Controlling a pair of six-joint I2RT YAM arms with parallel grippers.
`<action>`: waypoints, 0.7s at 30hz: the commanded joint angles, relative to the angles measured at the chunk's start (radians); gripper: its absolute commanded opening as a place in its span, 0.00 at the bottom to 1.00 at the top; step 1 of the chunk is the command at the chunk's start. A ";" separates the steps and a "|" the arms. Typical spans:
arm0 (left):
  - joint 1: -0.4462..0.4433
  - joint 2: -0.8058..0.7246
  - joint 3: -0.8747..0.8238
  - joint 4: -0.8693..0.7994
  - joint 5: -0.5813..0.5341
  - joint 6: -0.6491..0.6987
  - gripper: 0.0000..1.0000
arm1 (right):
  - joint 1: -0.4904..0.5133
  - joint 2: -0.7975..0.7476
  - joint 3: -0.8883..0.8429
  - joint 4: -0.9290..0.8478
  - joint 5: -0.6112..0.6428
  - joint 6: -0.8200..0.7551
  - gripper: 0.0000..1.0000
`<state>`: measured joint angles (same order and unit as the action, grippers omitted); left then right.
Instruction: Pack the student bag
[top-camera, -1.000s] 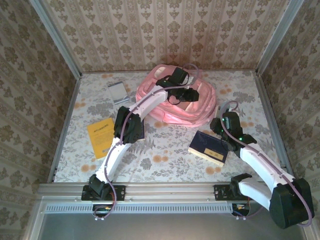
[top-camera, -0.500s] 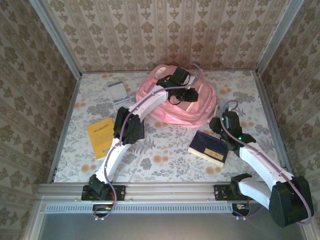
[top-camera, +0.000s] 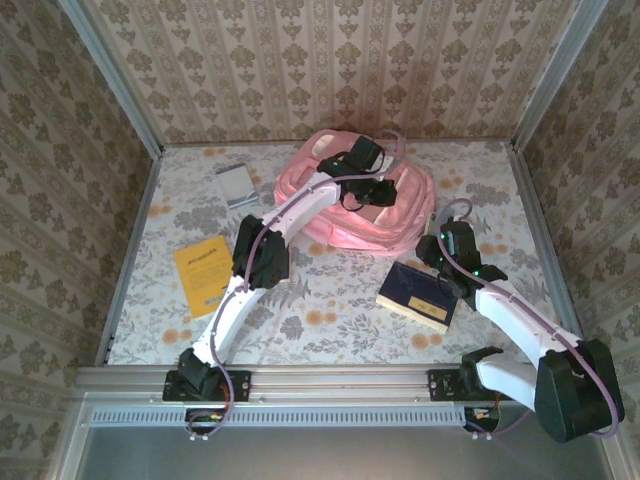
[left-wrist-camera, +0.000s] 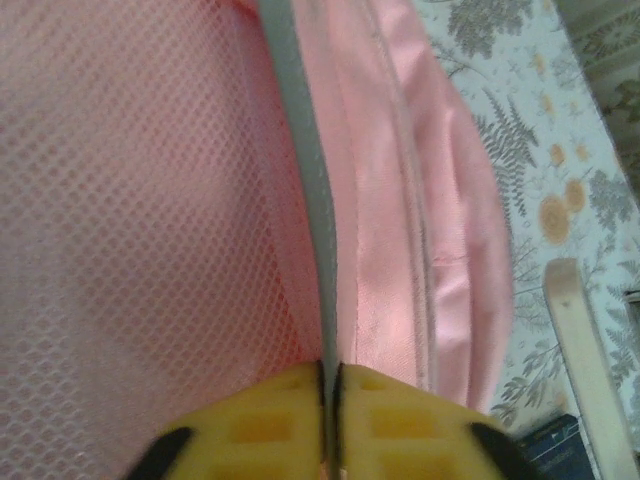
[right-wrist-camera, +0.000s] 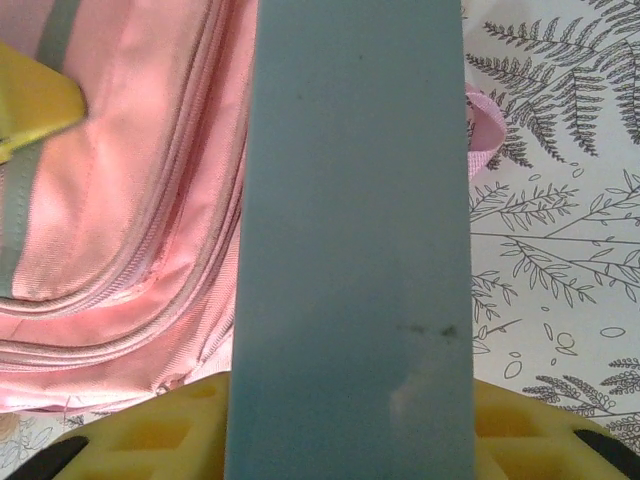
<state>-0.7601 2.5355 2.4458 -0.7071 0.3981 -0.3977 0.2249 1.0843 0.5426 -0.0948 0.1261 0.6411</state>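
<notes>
End effectors clamped, left (left-wrist-camera: 330, 385) on student bag (left-wrist-camera: 400, 200) trim, right (right-wrist-camera: 350, 405) on blue book (right-wrist-camera: 355, 200)

The left hand (left-wrist-camera: 330, 385) has drawn the student bag (top-camera: 405, 215) edge slightly rightward.

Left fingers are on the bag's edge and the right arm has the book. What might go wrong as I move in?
1. The left arm's fingers pinch just the thin grey trim of the pink fabric backpack; it may slip out and let the opening sag shut.
2. The grey-blue book between the right arm's fingers is wide, so its edge may snag the zipped seams or shove the bag.
</notes>
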 joint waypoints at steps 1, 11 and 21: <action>-0.023 0.009 0.028 -0.055 -0.010 0.038 0.00 | -0.009 -0.005 0.000 0.051 -0.004 0.015 0.02; 0.050 -0.186 0.020 -0.022 0.111 -0.006 0.00 | -0.010 -0.192 0.027 -0.052 0.054 0.025 0.01; 0.147 -0.407 -0.147 0.038 0.317 -0.046 0.00 | -0.012 -0.205 0.078 -0.070 -0.011 0.000 0.02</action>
<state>-0.6151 2.2284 2.3257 -0.7147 0.5777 -0.4255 0.2184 0.8677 0.5766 -0.1886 0.1520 0.6582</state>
